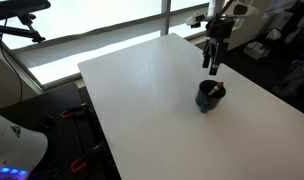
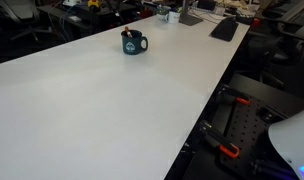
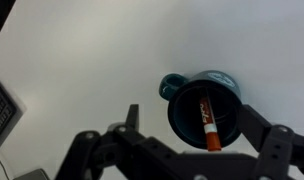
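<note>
A dark blue mug [image 1: 207, 98] stands on the white table [image 1: 142, 90] near its far end, with a red marker [image 1: 219, 90] leaning inside it. My gripper [image 1: 212, 66] hangs open a little above and behind the mug, holding nothing. In the wrist view the mug [image 3: 187, 125] lies below and between the two spread fingers [image 3: 132, 115], its handle pointing away, and the marker [image 3: 207, 125] rests across its inside. In an exterior view the mug [image 2: 134, 43] shows far off on the table, and the gripper's fingertips just show at the top edge there.
A black keyboard [image 2: 224, 28] and small desk items [image 2: 168, 14] sit at the table's far end; the keyboard's edge [image 3: 0, 112] shows at the left of the wrist view. The table edge [image 2: 207, 100] drops to a floor with cables and gear. Windows [image 1: 82, 25] run behind.
</note>
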`<state>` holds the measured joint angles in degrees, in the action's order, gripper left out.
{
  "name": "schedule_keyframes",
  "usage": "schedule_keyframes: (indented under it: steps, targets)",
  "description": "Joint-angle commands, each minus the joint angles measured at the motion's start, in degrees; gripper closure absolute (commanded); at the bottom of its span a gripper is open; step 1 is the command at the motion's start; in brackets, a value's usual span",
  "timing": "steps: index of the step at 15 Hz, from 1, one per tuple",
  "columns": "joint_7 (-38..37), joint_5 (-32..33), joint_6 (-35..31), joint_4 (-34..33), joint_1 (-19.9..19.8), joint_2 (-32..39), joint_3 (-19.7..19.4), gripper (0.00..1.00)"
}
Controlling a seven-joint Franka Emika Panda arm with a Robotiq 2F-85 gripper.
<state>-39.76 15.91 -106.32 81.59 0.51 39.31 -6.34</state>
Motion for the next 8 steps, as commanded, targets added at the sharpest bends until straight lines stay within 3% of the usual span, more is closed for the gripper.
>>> schedule_keyframes:
  steps: [1, 6, 7, 8]
  targets:
    - [2.9, -1.56, 2.18, -6.84, -0.06, 4.46, -1.62, 0.0]
    - [7.0, -3.36, 7.34, -13.11, -1.19, 9.61, -2.51, 0.0]
    - [5.29, -2.73, 3.38, -8.76, -0.45, 7.26, -2.94, 0.0]
    - [5.57, -2.82, 4.42, -9.82, -0.64, 8.17, -3.07, 0.0]
